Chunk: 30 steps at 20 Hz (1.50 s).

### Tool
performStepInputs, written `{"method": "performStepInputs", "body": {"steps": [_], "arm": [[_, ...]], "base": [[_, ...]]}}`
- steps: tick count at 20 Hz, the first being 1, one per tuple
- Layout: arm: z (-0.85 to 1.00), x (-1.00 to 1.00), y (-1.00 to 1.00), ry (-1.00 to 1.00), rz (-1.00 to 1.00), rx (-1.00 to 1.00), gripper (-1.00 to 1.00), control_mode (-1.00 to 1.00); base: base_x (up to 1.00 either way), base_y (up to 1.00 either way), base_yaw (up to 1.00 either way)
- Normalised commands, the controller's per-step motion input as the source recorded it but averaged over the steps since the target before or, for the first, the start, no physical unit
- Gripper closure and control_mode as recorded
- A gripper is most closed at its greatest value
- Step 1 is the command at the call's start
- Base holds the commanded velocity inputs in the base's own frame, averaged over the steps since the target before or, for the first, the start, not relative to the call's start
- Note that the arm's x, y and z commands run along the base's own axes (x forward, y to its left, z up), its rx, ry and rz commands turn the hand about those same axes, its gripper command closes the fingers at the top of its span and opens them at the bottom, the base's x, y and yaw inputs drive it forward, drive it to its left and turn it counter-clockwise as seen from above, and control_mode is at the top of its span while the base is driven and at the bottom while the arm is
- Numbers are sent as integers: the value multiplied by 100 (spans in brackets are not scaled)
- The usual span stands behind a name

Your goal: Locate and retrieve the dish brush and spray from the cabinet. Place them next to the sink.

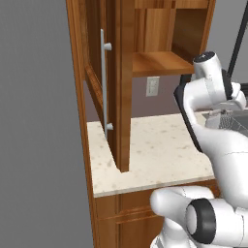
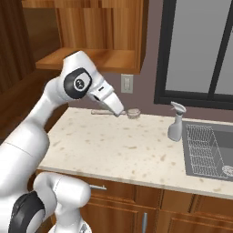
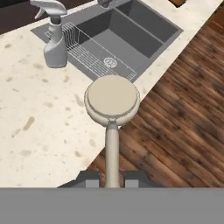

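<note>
My gripper (image 3: 112, 179) is shut on the handle of the dish brush (image 3: 112, 101), whose round beige head hovers over the counter's front edge in the hand view. In the right base view the dish brush (image 2: 132, 113) juts from the gripper (image 2: 119, 112) above the beige counter (image 2: 109, 145). The spray (image 2: 175, 127) stands upright on the counter just left of the sink (image 2: 209, 150); the same spray (image 3: 54, 43) and sink (image 3: 131, 35) lie beyond the brush head. The cabinet (image 1: 160, 63) stands open, its shelf bare.
The cabinet door (image 1: 121, 82) with its silver bar handle (image 1: 103, 82) swings out over the counter's left end. A wall outlet (image 2: 127, 83) and a dark-framed window (image 2: 200, 50) are behind the counter. Wooden floor (image 3: 183, 109) lies below the counter edge.
</note>
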Motion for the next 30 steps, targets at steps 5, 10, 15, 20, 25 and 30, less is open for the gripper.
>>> {"method": "performStepInputs", "body": {"steps": [5, 10, 15, 20, 25, 30], "arm": [[-65, 7, -77, 2, -14, 10, 100, -100], [-39, 19, -66, -2, -5, 21, 100, -100], [-31, 22, -53, 0, 0, 18, 100, -100], [-28, 26, -41, 0, 1, 15, 100, -100], [-27, 30, -21, 0, 3, 6, 100, -100], [-29, 40, -36, -3, 5, 8, 100, -100]], "base": [[0, 0, 0], [0, 0, 0], [0, 0, 0], [0, 0, 0], [0, 0, 0], [0, 0, 0]]}}
